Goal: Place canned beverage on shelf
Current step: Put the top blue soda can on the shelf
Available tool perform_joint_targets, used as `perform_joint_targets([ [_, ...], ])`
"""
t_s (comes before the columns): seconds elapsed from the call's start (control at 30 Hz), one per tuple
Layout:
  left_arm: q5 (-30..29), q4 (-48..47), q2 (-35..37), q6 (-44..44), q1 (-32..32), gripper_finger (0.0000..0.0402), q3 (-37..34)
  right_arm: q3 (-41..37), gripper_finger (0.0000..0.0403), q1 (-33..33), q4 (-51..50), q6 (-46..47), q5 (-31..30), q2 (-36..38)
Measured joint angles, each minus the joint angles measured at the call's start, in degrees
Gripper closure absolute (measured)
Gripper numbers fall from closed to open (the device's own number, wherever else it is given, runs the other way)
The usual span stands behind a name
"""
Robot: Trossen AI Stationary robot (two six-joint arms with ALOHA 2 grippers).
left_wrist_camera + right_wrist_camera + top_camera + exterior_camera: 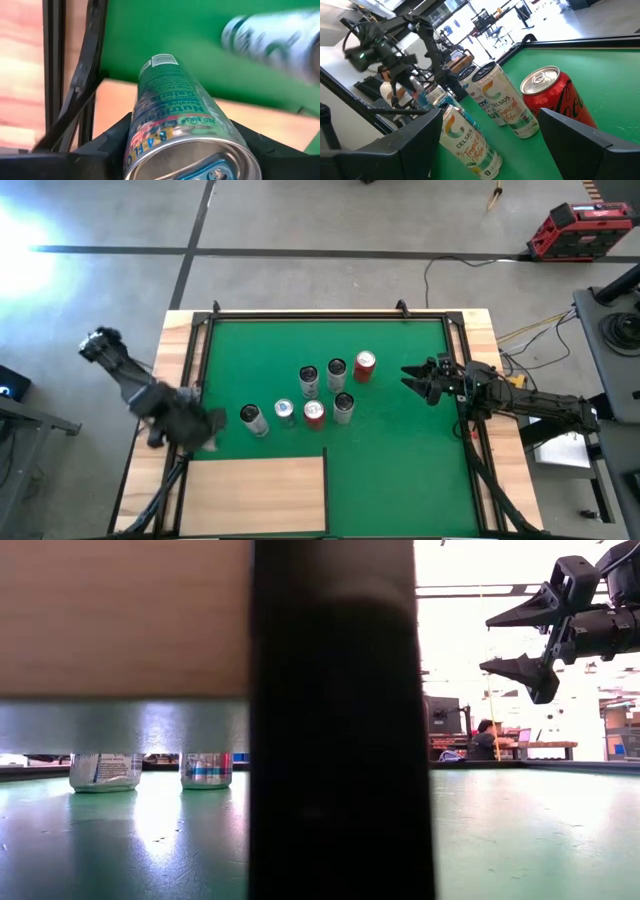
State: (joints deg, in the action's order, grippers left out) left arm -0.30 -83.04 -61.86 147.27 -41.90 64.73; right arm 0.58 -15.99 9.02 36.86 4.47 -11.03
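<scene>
My left gripper (190,425) hangs over the green mat's left edge, by the far left corner of the pale wooden shelf (255,490), and is shut on a green-labelled can (175,115). In the high view the gripper hides that can. Several more cans stand upright on their bases on the mat (400,460), among them silver ones (310,380) and a red one (365,365). My right gripper (407,378) waits open and level at the mat's right side, just right of the red can (555,95), touching nothing. My left gripper pinches the can's side wall just below its top rim (135,145) between its two fingers (107,145), one on either side. The fingers come from above, pointing down. The can hangs upright below them, lifted clear, over the shelf's corner (115,100).
Black frame bars (195,370) run along the mat's left and right edges, with a wooden rim (175,360) outside them. In the low view a black post (340,720) blocks the middle. Bare mat lies at the near right, beside the shelf. A person sits far behind the table (487,740).
</scene>
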Motion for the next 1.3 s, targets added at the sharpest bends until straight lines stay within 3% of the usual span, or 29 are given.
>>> perform_joint_targets([
  [0.13, -0.46, 2.81, -3.68, 6.98, -8.48, 0.0187, 0.49, 0.0, 0.0085, 0.0, -0.02, -0.02, 0.0, 0.0],
  [0.27, -0.49, 3.73, -7.48, 8.42, -12.45, 0.0187, 3.12, 0.0, 0.0085, -0.02, -0.01, -0.01, -0.01, 0.0],
  [0.7, 1.71, 2.34, -24.52, 11.85, -19.81, 0.0187, 18.69, 0.0, 0.0085, 0.0, 0.0, -0.02, -0.02, 0.0],
  [0.97, -0.63, -1.43, -33.91, 13.29, -24.7, 0.0187, 27.59, 0.0, 0.0085, 0.0, -0.02, -0.02, 0.0, 0.0],
  [1.3, -2.01, -0.01, -37.12, 12.64, -26.57, 0.0187, 29.36, 0.0, 0.0085, -0.01, 0.0, -0.02, 0.0, 0.0],
])
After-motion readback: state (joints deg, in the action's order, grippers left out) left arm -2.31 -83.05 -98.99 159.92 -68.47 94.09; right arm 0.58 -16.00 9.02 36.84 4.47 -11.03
